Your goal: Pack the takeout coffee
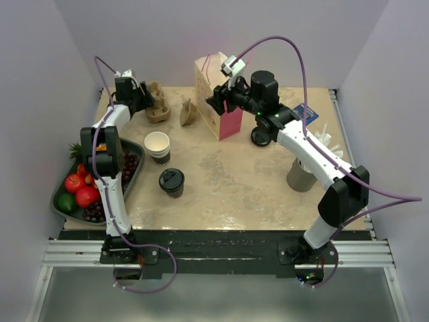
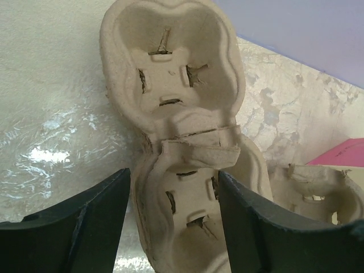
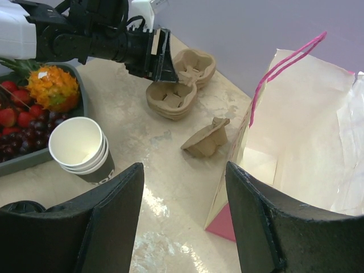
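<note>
Fruit tray (image 3: 25, 161) beside stacked cups (image 1: 157, 146)

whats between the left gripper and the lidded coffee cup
A stack of lidless paper cups stands between the left gripper and the lidded coffee cup; the top view shows it.

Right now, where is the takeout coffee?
In the top view, the takeout coffee stands left of centre, just nearer the arms than the stacked cups.

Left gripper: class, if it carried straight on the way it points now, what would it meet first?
The pulp cup carrier: its near half lies between the open fingers of the left gripper, so contact looks almost immediate, though depth is hard to judge.
</note>
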